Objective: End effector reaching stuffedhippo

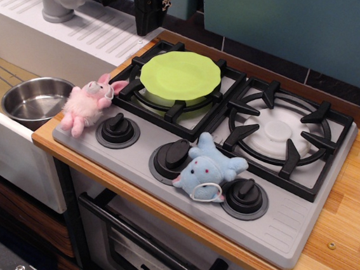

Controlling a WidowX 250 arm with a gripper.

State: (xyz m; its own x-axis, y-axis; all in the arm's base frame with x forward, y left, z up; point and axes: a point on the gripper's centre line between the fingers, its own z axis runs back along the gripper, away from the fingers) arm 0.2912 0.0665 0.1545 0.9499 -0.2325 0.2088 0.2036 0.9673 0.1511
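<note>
One end effector (149, 4) is all you've got, up at the back edge, and its fingers are too dark for me to tell if they're spread or pressed together. Your stuffedhippo (207, 168) lies well apart from it, on the grey stove (286, 228) between two front knobs, touching both. Green plate (180, 75) sits between them.
</note>
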